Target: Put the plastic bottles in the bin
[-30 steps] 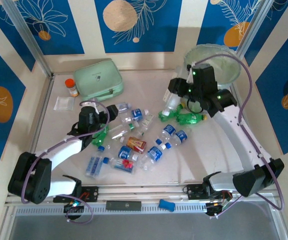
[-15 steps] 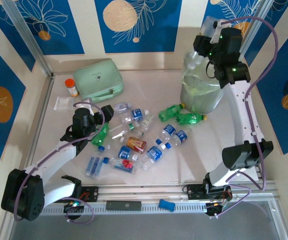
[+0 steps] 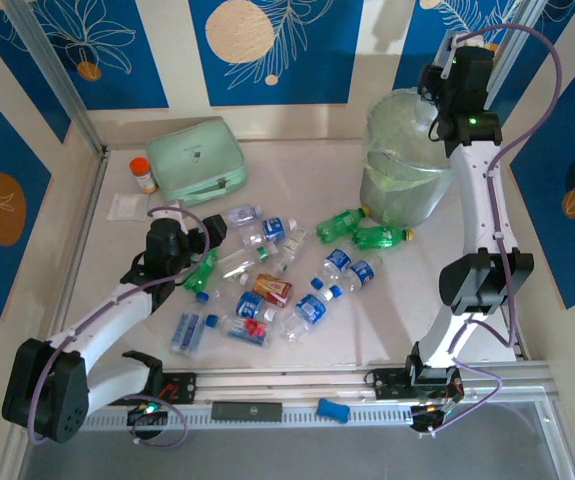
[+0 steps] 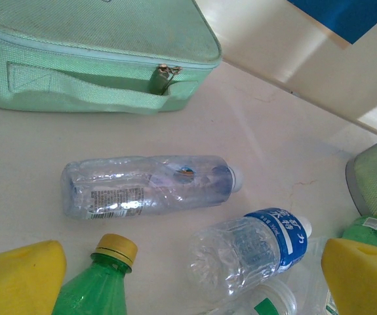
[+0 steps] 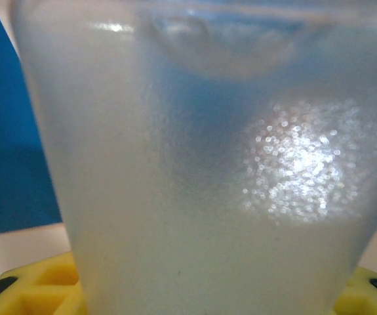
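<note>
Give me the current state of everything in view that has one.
Round translucent grey-green plastic bin: upright, lined.
Left gripper: open, empty.
Right gripper: shut on a clear plastic bottle, up by the bin.
Mint-green fabric zip case: zipped shut.
Small orange-capped jar: upright, capped.
Label-less clear plastic bottle: lying, dented, capped.
Gold-capped green plastic bottle: lying, capped.

Clear and green plastic bottles (image 3: 310, 308) lying scattered; translucent bin (image 3: 407, 190) just beside two green ones
</note>
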Robot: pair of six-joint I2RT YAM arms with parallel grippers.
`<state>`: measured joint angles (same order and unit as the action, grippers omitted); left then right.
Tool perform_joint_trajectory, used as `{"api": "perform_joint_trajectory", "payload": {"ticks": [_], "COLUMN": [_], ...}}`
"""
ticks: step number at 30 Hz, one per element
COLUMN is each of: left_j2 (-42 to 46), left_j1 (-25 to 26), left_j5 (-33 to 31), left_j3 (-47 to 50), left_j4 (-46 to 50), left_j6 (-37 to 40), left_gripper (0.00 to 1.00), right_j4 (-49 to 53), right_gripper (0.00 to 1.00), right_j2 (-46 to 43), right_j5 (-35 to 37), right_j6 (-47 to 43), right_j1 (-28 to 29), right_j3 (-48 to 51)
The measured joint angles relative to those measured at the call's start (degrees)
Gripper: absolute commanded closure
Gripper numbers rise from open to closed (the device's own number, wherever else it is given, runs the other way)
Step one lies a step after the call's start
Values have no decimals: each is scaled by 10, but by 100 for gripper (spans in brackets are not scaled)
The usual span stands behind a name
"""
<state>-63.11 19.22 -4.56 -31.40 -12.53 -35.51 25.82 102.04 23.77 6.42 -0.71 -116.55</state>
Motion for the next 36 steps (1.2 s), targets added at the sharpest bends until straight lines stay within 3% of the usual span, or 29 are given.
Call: {"api": "perform_joint_trajectory", "payload": {"ticks": [9, 21, 30, 33, 36], "left_j2": [0, 0, 1, 3, 9], "left_j1": [0, 0, 0, 0, 0], "left_j5": [0, 5, 5, 7, 11], "left_j3": [0, 0, 0, 0, -2], "left_j4": [2, 2, 12, 17, 29], "left_j6": [0, 0, 0, 0, 3], "left_gripper": [0, 0, 0, 0, 0], "right_j4": [43, 117, 141, 144, 144], "right_gripper": [57, 50, 24, 9, 4], "right_j2": [30, 99, 99, 97, 78], "right_j5": [-30, -79, -104, -110, -117], "right_j6": [21, 53, 80, 89, 94], "right_j1": [-1, -10, -22, -23, -21], "right_j3": [68, 70, 50, 30, 26]}}
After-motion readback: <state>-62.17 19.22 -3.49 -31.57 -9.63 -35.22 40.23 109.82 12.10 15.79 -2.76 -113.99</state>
